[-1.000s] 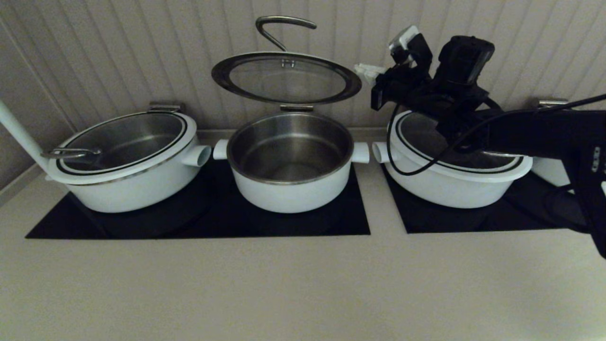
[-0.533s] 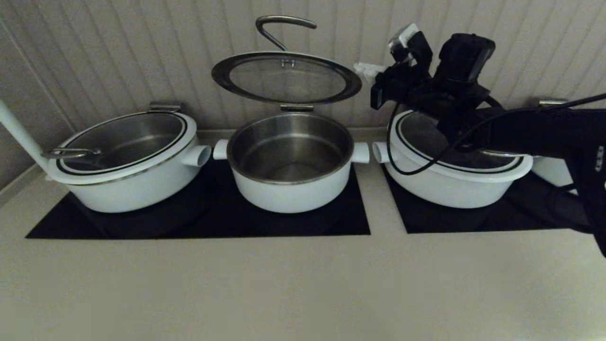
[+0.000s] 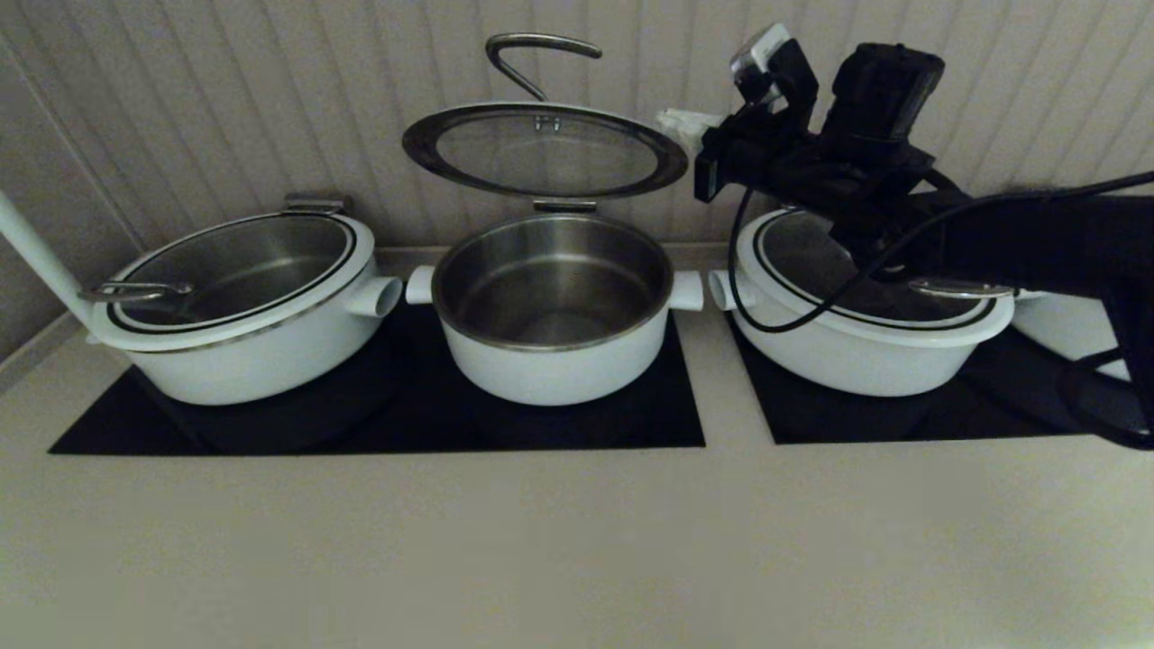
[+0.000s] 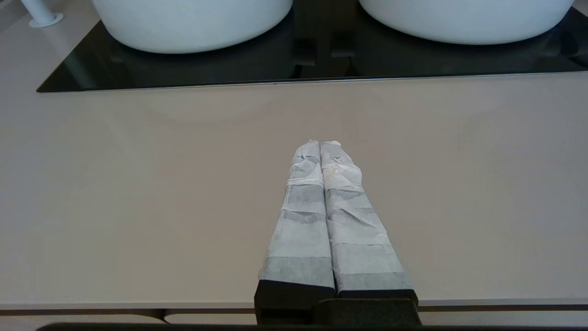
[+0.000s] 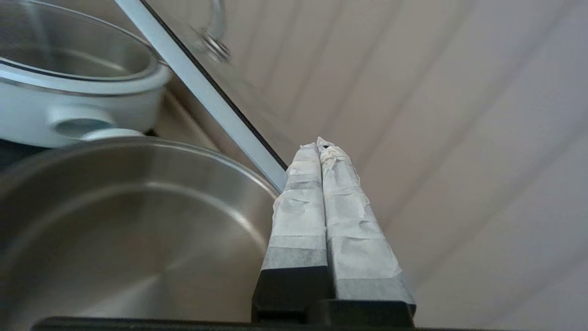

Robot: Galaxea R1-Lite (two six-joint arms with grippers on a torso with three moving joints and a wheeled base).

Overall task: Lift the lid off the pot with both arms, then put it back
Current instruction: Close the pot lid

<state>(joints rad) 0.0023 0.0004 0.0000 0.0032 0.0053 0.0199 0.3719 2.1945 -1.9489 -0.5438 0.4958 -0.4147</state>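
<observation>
Lid (image 3: 544, 149) up, pot (image 3: 552, 311) open: that is how I read the middle burner from the head camera. The lid stands tilted behind and above the pot, its lower edge at the pot's back rim, leaning toward the ribbed wall (image 3: 225, 108), with the curved steel handle (image 3: 536, 59) poking up past the top edge.

My right tool (image 3: 681, 124) sits level with the lid's right-hand rim and just beside it. From the right wrist camera its wrapped fingers (image 5: 317, 202) are pressed together on nothing, with the lid's white rim (image 5: 206, 99) running past their tips, touching or nearly so; I cannot tell which. So the lid lies to the left of this tool, its face tipped toward me.

My left tool (image 4: 324, 146) is parked low over the bare tabletop (image 4: 138, 184) in front of the black cooktop (image 4: 183, 73), fingers (image 4: 303, 216) likewise together, well away from the lid.

I judge the right arm far nearer, and whatever comes next depends on that rim contact.
</observation>
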